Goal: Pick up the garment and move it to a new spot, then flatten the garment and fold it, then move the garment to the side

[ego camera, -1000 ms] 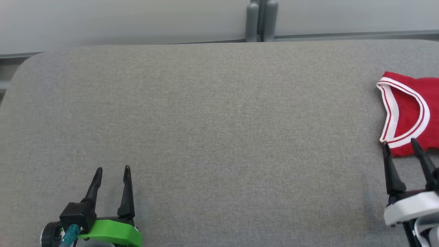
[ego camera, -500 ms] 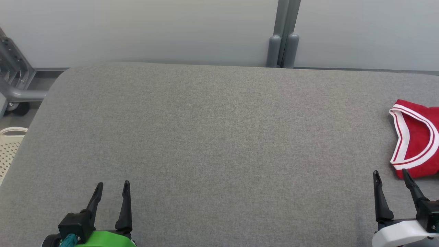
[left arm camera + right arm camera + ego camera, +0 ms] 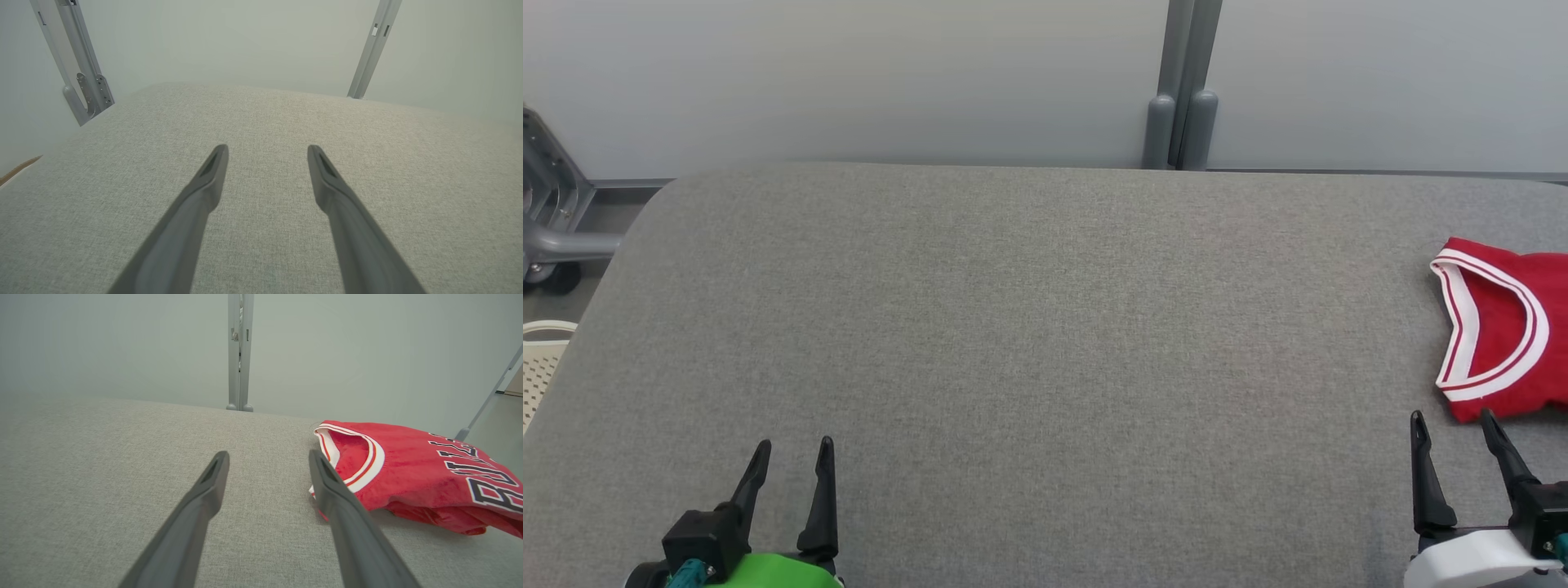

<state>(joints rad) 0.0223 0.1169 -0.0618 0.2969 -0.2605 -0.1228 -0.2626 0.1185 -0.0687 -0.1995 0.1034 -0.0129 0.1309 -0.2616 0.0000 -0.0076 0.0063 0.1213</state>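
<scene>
Right pincer: the right pincer (image 3: pixel 1454 416) stood wide open, both dark fingers spread, nothing between them and nothing gripped.
Left pincer: the left pincer (image 3: pixel 795 443) was spread just as wide and just as empty, with the grey table (image 3: pixel 1045 327) under its tips and ahead of it.
Garment: and there it was, the red garment (image 3: pixel 1503 335) with its white trim, lying just ahead of the right pincer and off to its outer side. It was well apart from the left pincer, right across the tabletop.
Gap: the garment's near corner lay well below and beyond the tip of the right pincer's outer finger. They were clearly not touching.
Lie of the cloth: from the right wrist it looked a low, compact stack, with lettering on top and another layer peeking out beneath. Its far end ran out of view.
Done, by my reading: that looked like a garment folded, parked at the side and let go. So the carrying, flattening, folding and setting aside all seemed finished.
Doubt: with the far end hidden, the neatness of the fold could not be checked.
Left to do: little or nothing, I judged. The right pincer was already clear of the cloth and that trimmed edge.
</scene>
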